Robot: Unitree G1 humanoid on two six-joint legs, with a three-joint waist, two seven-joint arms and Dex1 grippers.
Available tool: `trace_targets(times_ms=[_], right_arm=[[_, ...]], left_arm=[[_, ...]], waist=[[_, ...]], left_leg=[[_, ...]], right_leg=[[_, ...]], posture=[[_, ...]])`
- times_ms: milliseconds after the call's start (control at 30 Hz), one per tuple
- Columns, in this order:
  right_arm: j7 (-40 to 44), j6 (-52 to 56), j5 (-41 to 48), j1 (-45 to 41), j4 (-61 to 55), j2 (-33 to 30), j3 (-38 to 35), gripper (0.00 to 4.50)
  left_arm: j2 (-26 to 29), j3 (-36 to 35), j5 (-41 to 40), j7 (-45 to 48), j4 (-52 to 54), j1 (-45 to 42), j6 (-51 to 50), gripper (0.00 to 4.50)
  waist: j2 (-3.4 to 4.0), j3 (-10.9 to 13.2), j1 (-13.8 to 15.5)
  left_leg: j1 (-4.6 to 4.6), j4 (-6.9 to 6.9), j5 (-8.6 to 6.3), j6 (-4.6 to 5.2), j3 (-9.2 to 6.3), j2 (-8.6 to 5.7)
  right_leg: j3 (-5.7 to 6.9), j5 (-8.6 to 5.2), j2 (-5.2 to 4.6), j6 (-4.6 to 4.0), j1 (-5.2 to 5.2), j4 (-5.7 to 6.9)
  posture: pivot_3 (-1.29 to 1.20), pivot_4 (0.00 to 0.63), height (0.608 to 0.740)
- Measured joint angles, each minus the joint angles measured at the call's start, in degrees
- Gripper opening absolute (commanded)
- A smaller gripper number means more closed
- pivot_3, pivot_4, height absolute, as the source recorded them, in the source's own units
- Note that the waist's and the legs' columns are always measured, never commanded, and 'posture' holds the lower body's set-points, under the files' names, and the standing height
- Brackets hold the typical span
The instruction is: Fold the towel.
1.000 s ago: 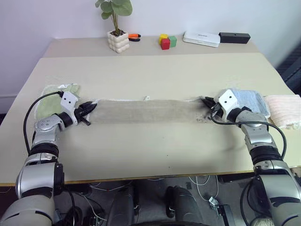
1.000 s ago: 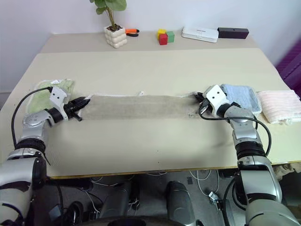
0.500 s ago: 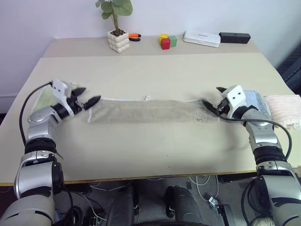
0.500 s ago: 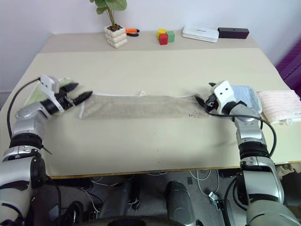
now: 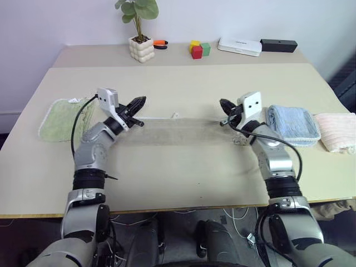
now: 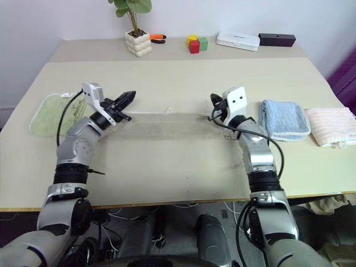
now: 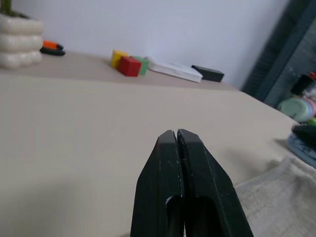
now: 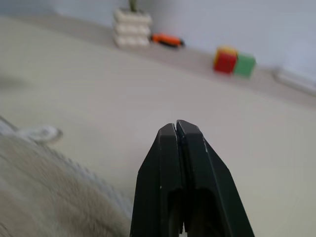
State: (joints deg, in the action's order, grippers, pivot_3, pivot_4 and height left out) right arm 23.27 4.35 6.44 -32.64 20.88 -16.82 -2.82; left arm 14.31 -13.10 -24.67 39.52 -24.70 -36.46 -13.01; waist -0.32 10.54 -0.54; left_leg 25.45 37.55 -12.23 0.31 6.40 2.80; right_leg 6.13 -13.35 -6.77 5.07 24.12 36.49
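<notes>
Tabletop (image 5: 183, 178), centre frame: towel (image 5: 178, 130) strip flat, both sets of fingers (image 7: 180, 163) pinched empty; regrab both ends evenly before folding.

The towel (image 6: 167, 123) is stretched flat across the table (image 6: 167, 83) between the left gripper (image 6: 129, 96) and right gripper (image 6: 213, 100). A green towel (image 6: 47, 113) is seen at the left, a blue towel (image 6: 283, 119) at the right.
</notes>
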Motion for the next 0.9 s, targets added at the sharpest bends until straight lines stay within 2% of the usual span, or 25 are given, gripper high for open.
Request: trace_targets(times_ms=[100,267,433,767,800,867,900], right_arm=[[-4.2,2.4,-1.8,-0.6,5.0,0.9,0.3,0.0],[-8.4,2.0,-3.5,-1.6,10.3,0.4,-0.3,0.0],[-11.0,0.7,-4.1,-1.7,12.9,-1.6,-0.8,0.0],[-11.7,-2.5,-5.0,-2.4,16.9,-4.8,-2.2,0.0],[-11.1,-2.4,-4.7,-2.4,16.7,-4.8,-2.5,0.0],[-8.6,-1.1,-2.0,-1.9,15.0,-4.5,-3.8,0.54],[-7.1,0.0,-0.3,-1.4,13.5,-4.3,-4.6,0.87]], left_arm=[[-1.9,2.6,2.3,-1.9,-1.9,0.7,1.1,0.06],[-0.9,3.2,5.0,-3.3,-8.8,1.3,3.2,0.06],[3.4,2.7,6.6,-3.7,-12.8,0.8,6.9,0.06],[8.7,-1.9,5.4,-4.1,-17.6,0.3,8.2,0.06],[9.0,-2.2,4.8,-3.4,-17.5,0.3,7.5,0.29],[9.2,-2.3,3.7,-1.3,-16.5,0.6,6.2,0.88],[9.1,-2.2,3.4,-0.1,-15.3,1.2,5.8,1.39]], waist=[[-0.01,0.0,-0.1],[-0.02,0.0,-0.3],[0.0,-0.3,-0.2],[0.0,-0.3,-0.4],[0.0,-0.3,-0.4],[0.0,-0.3,-0.3],[0.01,-0.3,-0.3]], left_leg=[[-0.03,-0.01,0.0,0.0,0.0,0.0],[-0.05,-0.08,-0.01,0.02,0.0,0.03],[-0.13,-0.07,-0.17,0.27,-0.04,0.02],[-0.14,-0.1,-0.17,0.28,-0.05,0.02],[-0.14,-0.1,-0.17,0.27,-0.05,0.02],[-0.12,-0.1,-0.16,0.27,-0.05,0.02],[-0.11,-0.11,-0.16,0.26,-0.04,0.02]], right_leg=[[0.0,0.0,0.0,0.0,-0.02,0.0],[0.0,0.0,0.04,-0.01,0.03,0.0],[0.01,0.0,0.03,-0.01,-0.11,-0.03],[0.02,-0.01,0.02,-0.01,-0.11,-0.04],[0.02,-0.01,0.02,-0.01,-0.11,-0.05],[0.02,-0.01,0.02,-0.01,-0.11,-0.06],[0.02,-0.01,0.02,-0.01,-0.1,-0.07]], posture=[[0.0,0.15,0.74],[0.0,0.15,0.74],[0.0,0.15,0.74],[0.0,0.15,0.74],[0.0,0.15,0.74],[0.0,0.15,0.74],[0.0,0.15,0.74]])
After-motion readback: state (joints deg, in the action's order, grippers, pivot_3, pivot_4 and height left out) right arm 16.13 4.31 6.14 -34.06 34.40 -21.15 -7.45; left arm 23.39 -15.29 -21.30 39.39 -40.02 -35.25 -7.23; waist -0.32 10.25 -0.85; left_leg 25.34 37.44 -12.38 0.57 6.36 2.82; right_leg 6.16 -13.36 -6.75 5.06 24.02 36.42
